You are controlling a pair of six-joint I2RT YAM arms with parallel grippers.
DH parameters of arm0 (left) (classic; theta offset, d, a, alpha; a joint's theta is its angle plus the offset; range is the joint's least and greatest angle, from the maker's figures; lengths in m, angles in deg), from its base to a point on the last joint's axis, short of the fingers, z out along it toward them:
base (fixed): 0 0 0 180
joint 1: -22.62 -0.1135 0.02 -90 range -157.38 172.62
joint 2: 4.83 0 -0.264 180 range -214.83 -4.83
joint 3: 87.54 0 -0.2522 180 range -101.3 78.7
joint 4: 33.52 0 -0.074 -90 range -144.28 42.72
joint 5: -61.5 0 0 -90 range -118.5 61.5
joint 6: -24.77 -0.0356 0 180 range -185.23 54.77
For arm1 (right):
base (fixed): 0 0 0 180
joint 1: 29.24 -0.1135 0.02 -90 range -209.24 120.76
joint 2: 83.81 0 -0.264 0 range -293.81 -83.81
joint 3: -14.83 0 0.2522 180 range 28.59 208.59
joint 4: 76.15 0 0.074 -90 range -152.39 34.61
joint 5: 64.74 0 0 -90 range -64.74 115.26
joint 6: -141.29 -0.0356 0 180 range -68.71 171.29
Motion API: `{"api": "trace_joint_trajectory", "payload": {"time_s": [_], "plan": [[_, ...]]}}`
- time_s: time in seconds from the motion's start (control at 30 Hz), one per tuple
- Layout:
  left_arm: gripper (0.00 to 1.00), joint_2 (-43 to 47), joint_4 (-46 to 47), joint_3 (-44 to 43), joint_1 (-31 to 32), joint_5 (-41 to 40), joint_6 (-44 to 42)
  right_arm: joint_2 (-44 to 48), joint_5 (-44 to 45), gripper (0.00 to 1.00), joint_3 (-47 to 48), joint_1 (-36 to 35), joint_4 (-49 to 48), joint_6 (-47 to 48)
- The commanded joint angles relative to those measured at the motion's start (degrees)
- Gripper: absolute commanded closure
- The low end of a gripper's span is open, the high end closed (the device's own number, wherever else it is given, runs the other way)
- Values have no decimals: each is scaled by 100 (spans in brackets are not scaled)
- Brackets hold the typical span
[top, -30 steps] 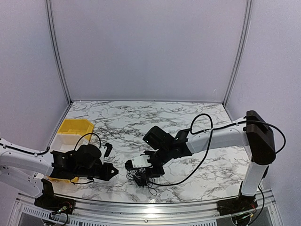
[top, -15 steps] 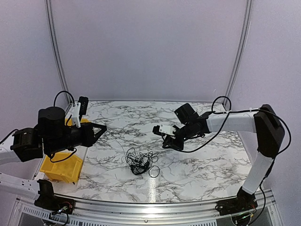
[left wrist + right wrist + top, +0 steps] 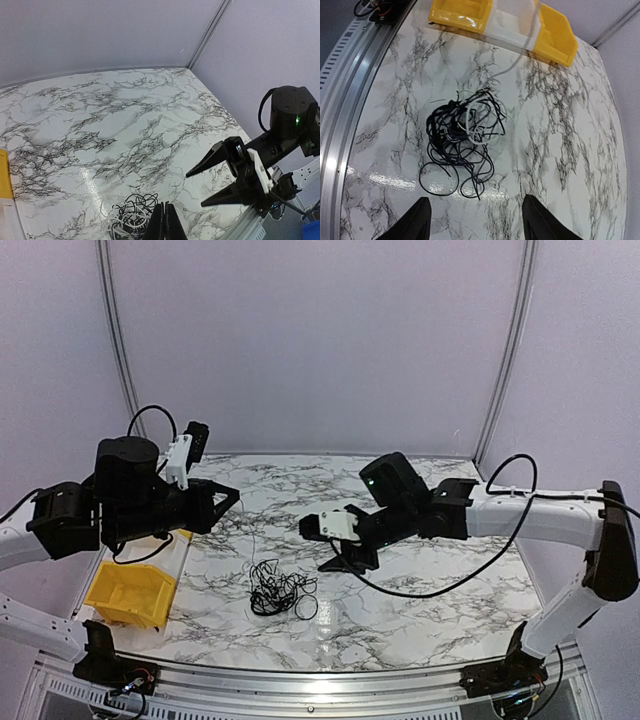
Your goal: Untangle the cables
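Cables (image 3: 280, 592): thin black wiry bunch on white marble-patterned table (image 3: 430, 610), 6 o'clock. Left gripper (image 3: 234, 499), raised at bunch's 11 o'clock, pinched closed on thin pale strand (image 3: 252, 543) rising from it. Right gripper (image 3: 315, 548) at 1 o'clock, spread wide, empty.

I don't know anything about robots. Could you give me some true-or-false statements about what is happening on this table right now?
1. The cable bunch lies on the marble table, outside any bin. True.
2. The right gripper is clamped on the bunch. False: its jaws are wide open with nothing between them, and it hovers beside the bunch.
3. The left gripper is shut. True; a white strand seems to run up to it from the bunch.
4. The yellow bins stand on the right arm's side. False: they are on the left arm's side.
5. Every wire in the bunch is black. False: at least one is white.
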Motion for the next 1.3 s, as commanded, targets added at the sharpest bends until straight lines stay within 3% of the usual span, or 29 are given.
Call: {"api": "trace_joint_trajectory", "payload": {"time_s": [0.0,0.2,0.37,0.43,0.57,0.83,1.03,1.27], "plan": [[100,-125,-70,-406,-28,123,-87,-709,84,35,640,-464,-176,-236],[100,-166,-115,-764,-28,96,-90,-1459,-168,25,974,-494,-1215,-1034],[100,-262,-254,-1202,-28,167,-191,-1969,-357,25,1039,-583,-1925,-1347],[100,-338,-320,-1430,-28,219,-245,-2185,-408,31,1053,-593,-2087,-1552],[100,-477,-464,-1994,-22,306,-359,-2484,-484,57,951,-562,-2434,-1832],[100,-692,-717,-3216,-19,391,-656,-2273,-348,86,482,318,-2577,-2244],[100,-740,-829,-3842,-21,386,-820,-1994,397,92,392,1231,-2305,-2075],[100,-507,-996,-4324,-19,-118,-1128,-1695,626,92,224,2191,-1998,-1906]]}}
